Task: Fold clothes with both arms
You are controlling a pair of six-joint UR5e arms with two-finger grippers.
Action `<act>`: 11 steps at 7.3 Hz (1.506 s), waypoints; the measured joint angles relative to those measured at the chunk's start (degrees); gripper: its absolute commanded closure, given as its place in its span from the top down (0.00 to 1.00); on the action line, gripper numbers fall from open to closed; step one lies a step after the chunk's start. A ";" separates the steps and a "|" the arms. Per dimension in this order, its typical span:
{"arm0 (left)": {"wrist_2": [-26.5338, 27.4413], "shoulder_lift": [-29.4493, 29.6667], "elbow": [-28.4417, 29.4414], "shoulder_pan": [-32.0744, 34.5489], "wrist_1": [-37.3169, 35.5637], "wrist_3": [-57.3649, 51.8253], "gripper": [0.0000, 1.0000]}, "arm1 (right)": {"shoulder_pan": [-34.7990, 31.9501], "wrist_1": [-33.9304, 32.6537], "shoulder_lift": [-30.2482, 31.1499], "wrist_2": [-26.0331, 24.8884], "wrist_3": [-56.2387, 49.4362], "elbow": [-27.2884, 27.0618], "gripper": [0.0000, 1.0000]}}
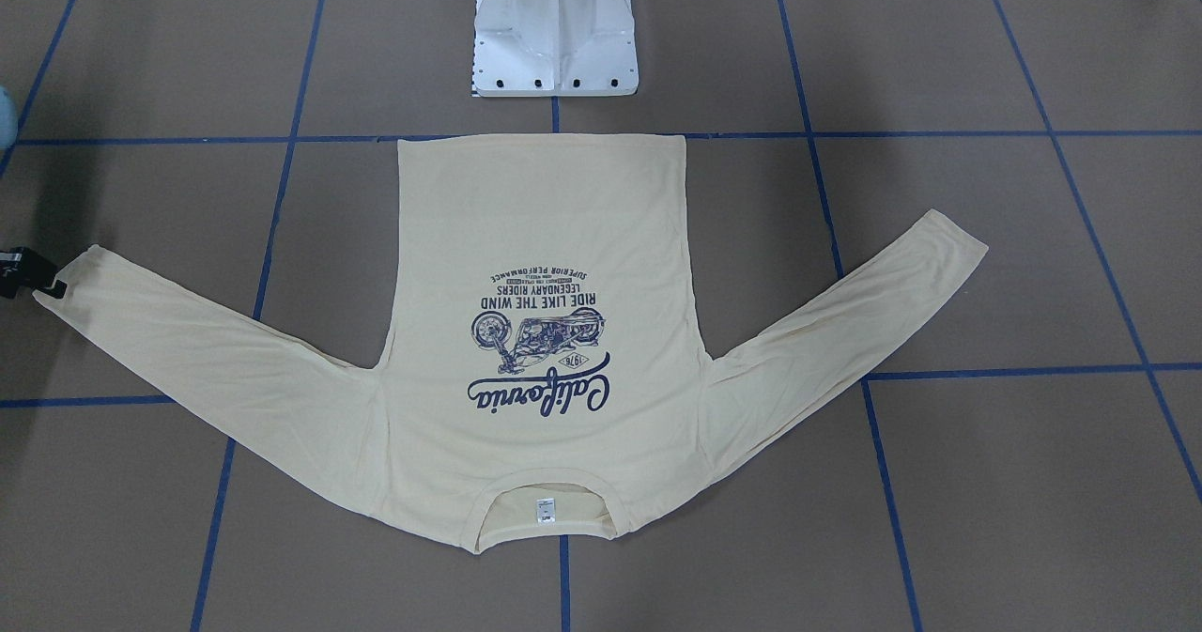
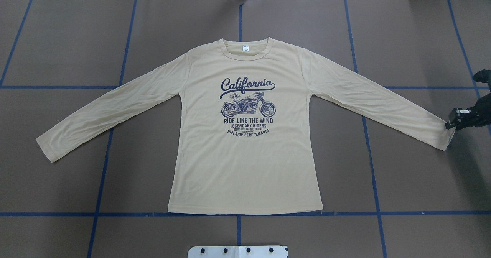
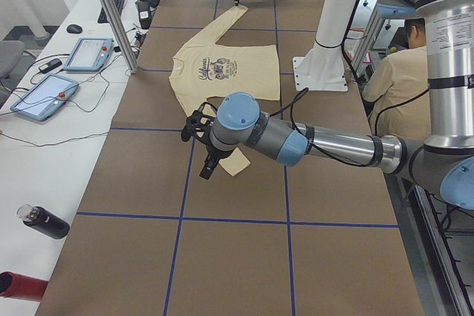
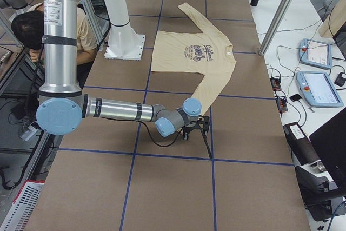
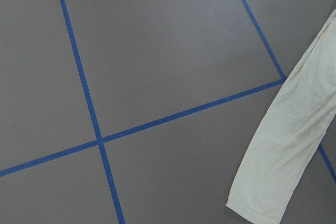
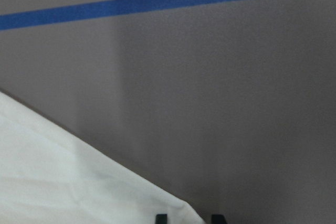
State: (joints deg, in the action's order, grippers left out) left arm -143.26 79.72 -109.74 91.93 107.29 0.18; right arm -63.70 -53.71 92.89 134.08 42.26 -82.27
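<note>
Front view: the long-sleeved T-shirt (image 1: 540,238) lies flat on the worktop (image 1: 986,50). Overhead: the right fingers (image 2: 448,126) meet its cuff. Right wrist: they stand parted, the cuff corner between them. Left side: the left fingers (image 3: 208,166) hang above the other cuff; they are parted.

Overhead and front cameras face each other, sharing the shirt (image 2: 245,166) — wrist cameras close.

On your T-shirt (image 2: 245,173) the navy chest print (image 2: 248,104) reads "California", "1976" in a small badge, "RIDE LIKE THE WIND", "LEGENDARY RIDERS" and "SUPERIOR PERFORMANCE". Two tiny lines between those are too small to read, as is the white neck label (image 2: 245,49).
</note>
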 measured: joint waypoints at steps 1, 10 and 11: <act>0.00 0.00 -0.16 0.00 -0.03 0.00 1.00 | 0.03 0.01 -0.07 0.14 0.71 -0.58 0.00; 0.02 0.00 -0.63 -0.05 -0.07 -0.06 1.00 | 22.40 -21.45 -45.36 -20.10 44.93 -10.59 0.00; 0.01 0.00 -0.64 -0.06 -0.07 -0.08 1.00 | 25.15 -22.00 -49.57 -23.00 45.87 -9.03 0.00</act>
State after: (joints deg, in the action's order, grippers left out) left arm -143.25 79.72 -110.38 91.87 107.22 0.10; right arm -38.55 -75.71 43.32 111.08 88.13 -91.31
